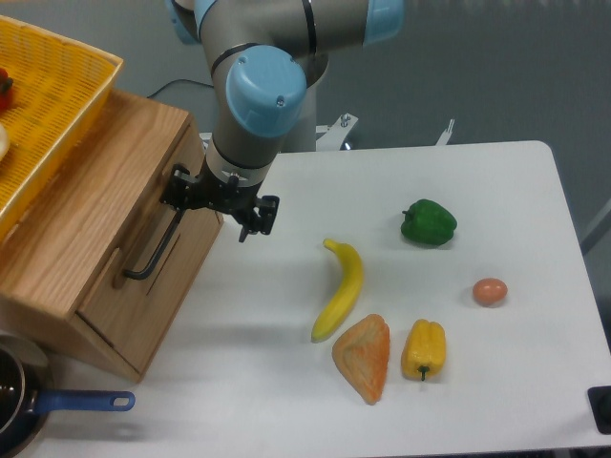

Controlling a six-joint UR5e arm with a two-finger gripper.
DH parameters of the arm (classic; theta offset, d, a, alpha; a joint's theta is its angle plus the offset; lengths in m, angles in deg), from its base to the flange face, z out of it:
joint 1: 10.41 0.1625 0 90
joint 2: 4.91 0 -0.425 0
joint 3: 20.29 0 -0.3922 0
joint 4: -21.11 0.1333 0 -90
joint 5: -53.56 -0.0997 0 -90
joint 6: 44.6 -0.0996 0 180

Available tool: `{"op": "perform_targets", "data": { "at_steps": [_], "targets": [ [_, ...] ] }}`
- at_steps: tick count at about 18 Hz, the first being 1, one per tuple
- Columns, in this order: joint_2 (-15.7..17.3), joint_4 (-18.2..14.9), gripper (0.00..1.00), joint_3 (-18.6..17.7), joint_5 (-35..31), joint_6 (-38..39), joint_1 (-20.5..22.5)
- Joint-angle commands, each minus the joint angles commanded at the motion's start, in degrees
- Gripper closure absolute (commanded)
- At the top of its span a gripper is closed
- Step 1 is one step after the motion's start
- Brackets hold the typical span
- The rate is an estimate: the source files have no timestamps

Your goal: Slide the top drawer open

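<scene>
The top drawer (143, 221) is a light-oak panel in the front of a wooden cabinet at the left, and it looks closed. A thin black bar handle (158, 245) runs across it. My gripper (218, 203) hangs at the handle's upper end, fingers apart and open. One finger (178, 190) sits over the top of the handle against the drawer front; the other finger (261, 216) is off the cabinet above the table. Nothing is gripped.
A yellow plastic basket (57, 105) rests on the cabinet top. On the white table lie a banana (344, 289), a green pepper (429, 222), an egg (490, 292), a yellow pepper (424, 349) and a pastry (364, 357). A blue-handled pan (57, 405) sits at the bottom left.
</scene>
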State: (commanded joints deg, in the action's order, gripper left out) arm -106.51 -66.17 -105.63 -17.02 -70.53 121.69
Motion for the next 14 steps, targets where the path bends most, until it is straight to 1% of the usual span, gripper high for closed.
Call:
{"op": "perform_targets", "data": {
  "at_steps": [7, 11, 14],
  "targets": [
    [0.00, 0.00, 0.00, 0.09, -0.09, 0.09, -0.88],
    [-0.53, 0.09, 0.00, 0.09, -0.26, 0.09, -0.97],
    [-0.53, 0.09, 0.00, -0.35, -0.44, 0.00, -1.06]
  ]
}}
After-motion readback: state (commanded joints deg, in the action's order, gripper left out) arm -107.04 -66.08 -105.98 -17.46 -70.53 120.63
